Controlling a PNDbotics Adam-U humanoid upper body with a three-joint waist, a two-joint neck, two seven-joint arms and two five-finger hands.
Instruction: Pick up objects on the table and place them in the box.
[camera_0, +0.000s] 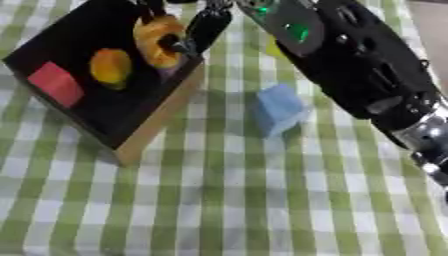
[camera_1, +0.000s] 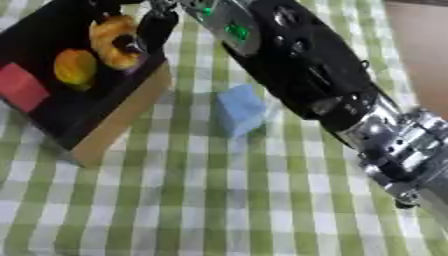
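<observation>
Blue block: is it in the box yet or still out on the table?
Out. The blue block sits on the checked cloth, right of the box and apart from it, under the right arm.

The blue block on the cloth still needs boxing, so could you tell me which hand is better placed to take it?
Right, probably: the right hand is at the box, its arm beside the blue block. No left hand shows.

Looked like a staged tabletop for robot practice, with a homely touch. Was spread over the whole surface (camera_0: 219, 210) with a green-and-white checked cloth (camera_1: 210, 200), picnic style. Held toy-like props: beneath the right hand (camera_0: 206, 25) a dark box (camera_0: 153, 127) with pale wooden walls, below that hand a light blue block (camera_0: 280, 112). Beyond the cloth's far right edge, only a bare pinkish-brown strip (camera_1: 420, 30).
</observation>
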